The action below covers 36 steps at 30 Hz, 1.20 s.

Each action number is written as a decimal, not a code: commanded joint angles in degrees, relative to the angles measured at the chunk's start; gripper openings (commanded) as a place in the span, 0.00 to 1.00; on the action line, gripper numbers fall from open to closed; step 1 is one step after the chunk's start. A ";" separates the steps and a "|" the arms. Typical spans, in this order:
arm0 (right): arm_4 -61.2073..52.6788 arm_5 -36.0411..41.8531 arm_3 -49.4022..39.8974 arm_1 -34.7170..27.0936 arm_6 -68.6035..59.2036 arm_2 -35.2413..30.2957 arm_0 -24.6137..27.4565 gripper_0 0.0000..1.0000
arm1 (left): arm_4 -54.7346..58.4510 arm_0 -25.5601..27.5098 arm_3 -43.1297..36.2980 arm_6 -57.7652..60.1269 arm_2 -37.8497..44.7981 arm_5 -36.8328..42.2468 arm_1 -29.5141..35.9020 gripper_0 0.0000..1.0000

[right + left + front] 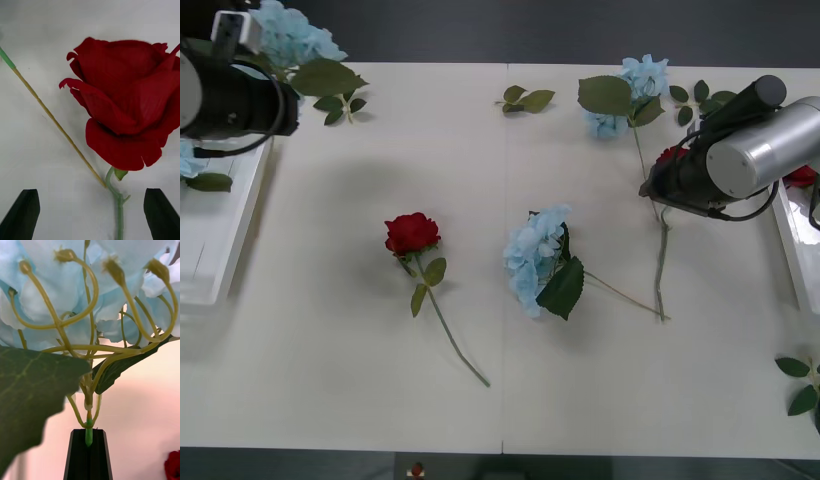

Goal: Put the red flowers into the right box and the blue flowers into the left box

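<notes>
My left gripper (88,450) is shut on the stem of a blue flower (75,288), held up at the far left (290,40) beside the left box (210,230). That box holds another blue flower (188,160). My right gripper (92,193) hangs open just over a red flower (123,105) lying on the table at the right (670,155), its green stem (119,210) between the fingers. Another red flower (412,232) and a blue flower (535,260) lie mid-table, and a third blue flower (630,90) lies at the back. The right box (795,250) holds something red (800,177).
Loose green leaf sprigs lie at the back centre (525,98), at the back right (700,95) and near the front right edge (805,385). A thin tan stem (56,123) of the back blue flower crosses beside the rose under my right gripper.
</notes>
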 commanded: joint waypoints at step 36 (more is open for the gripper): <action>3.73 -3.79 10.60 3.39 8.35 1.67 -1.37 0.51 | 0.90 27.81 13.47 -1.11 7.79 -38.55 16.66 0.00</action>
